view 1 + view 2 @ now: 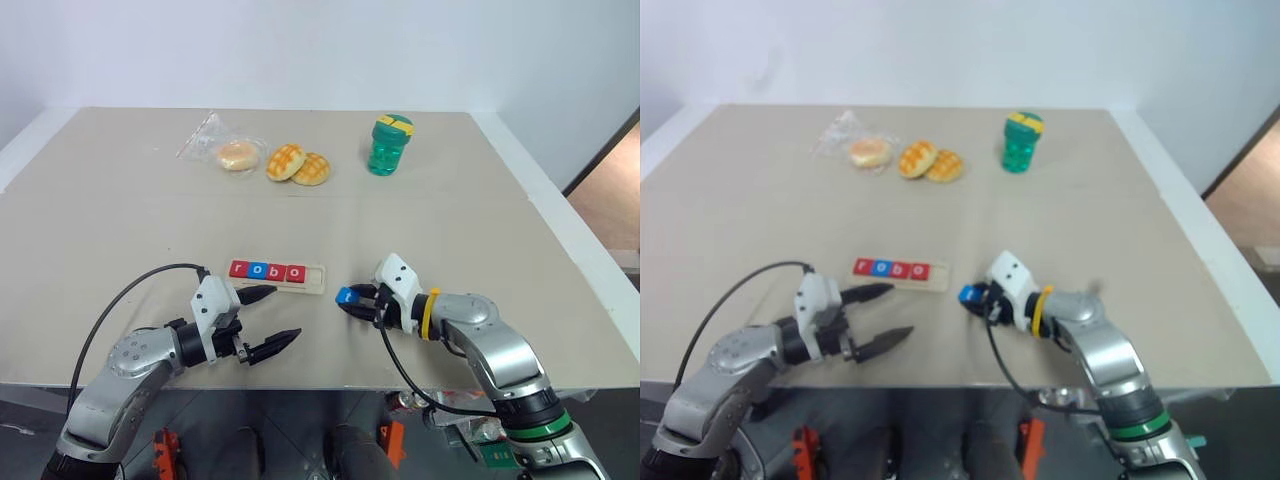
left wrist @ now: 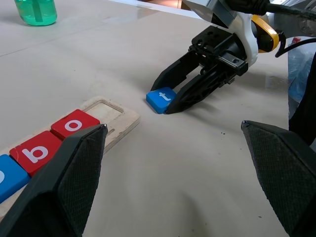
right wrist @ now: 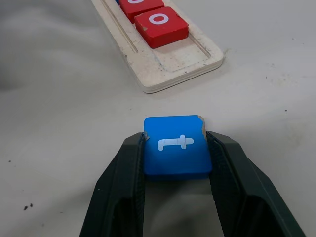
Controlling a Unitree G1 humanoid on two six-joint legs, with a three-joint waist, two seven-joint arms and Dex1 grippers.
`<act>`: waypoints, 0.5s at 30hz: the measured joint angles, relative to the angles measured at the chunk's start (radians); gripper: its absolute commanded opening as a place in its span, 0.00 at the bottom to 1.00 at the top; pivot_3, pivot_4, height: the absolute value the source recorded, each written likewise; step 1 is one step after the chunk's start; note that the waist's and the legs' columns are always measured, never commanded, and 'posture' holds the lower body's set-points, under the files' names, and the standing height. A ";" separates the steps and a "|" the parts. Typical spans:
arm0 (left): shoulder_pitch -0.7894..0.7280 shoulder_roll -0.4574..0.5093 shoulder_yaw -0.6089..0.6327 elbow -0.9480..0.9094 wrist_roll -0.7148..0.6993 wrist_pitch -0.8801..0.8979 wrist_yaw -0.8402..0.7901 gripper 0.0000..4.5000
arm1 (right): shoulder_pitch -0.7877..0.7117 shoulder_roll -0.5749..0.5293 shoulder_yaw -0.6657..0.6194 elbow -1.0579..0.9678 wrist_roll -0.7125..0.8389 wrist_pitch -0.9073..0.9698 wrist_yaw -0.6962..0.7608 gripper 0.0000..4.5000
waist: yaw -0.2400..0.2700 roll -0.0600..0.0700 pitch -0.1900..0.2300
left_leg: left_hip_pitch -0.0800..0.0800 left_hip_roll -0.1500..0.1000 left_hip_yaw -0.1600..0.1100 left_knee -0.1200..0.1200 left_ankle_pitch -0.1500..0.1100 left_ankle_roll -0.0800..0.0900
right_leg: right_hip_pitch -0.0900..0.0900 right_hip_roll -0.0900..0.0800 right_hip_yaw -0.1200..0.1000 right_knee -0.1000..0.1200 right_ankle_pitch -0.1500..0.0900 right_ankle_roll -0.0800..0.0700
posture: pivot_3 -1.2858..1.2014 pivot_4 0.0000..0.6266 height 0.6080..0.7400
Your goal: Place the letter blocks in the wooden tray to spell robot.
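Between right claw (image 3: pixel 175 197) fingers: small flat blue "t" tile (image 3: pixel 176 146), pinched by side edges. Light, hard, slippery. Left claw (image 1: pixel 270 320) wide apart, holding nothing.

Four letter blocks (image 1: pixel 266 270) fill the wooden tray (image 1: pixel 316 280); blue t block (image 3: pixel 177 146) is held beside.

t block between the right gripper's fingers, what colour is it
Blue square t block with a white letter, clearest in the right wrist view.
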 measured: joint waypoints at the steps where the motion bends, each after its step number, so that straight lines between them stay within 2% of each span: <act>1: -0.007 -0.013 0.003 0.012 0.007 0.000 0.026 1.00 | -0.067 -0.003 0.009 0.063 0.006 -0.014 0.025 0.27 | -0.003 0.000 0.000 | 0.000 0.000 0.002 0.000 0.000 0.000 | -0.001 0.000 0.001 0.000 0.001 -0.001 | 0.52 0.24 1.00; 2: -0.022 -0.033 0.006 0.028 0.017 0.001 0.055 1.00 | -0.161 -0.008 0.014 0.154 0.006 -0.053 0.061 0.27 | -0.007 0.001 0.002 | 0.001 0.000 0.005 0.001 0.001 0.002 | -0.002 0.000 0.002 0.000 0.003 -0.003 | 0.52 0.24 1.00; 6: -0.032 -0.046 0.015 0.040 0.044 0.001 0.117 1.00 | -0.363 -0.008 0.027 0.329 0.001 -0.198 0.168 0.27 | -0.006 -0.002 0.001 | 0.002 0.001 0.002 0.000 0.002 0.004 | 0.000 0.002 0.001 0.000 0.004 -0.001 | 0.52 0.24 1.00; 12: -0.027 -0.071 0.017 0.039 0.054 0.004 0.163 1.00 | -0.429 0.049 0.133 0.582 -0.051 -0.345 0.292 0.27 | 0.000 -0.002 0.001 | -0.003 0.001 0.001 -0.002 0.001 0.002 | -0.003 0.001 0.001 0.000 0.002 -0.002 | 0.52 0.24 1.00; 15: -0.019 -0.077 0.019 0.031 0.048 0.014 0.181 1.00 | -0.450 0.056 0.141 0.637 -0.067 -0.379 0.320 0.27 | -0.001 -0.002 0.001 | -0.004 0.000 0.001 -0.002 0.000 0.001 | -0.004 -0.001 0.001 0.000 0.002 -0.002 | 0.52 0.24 1.00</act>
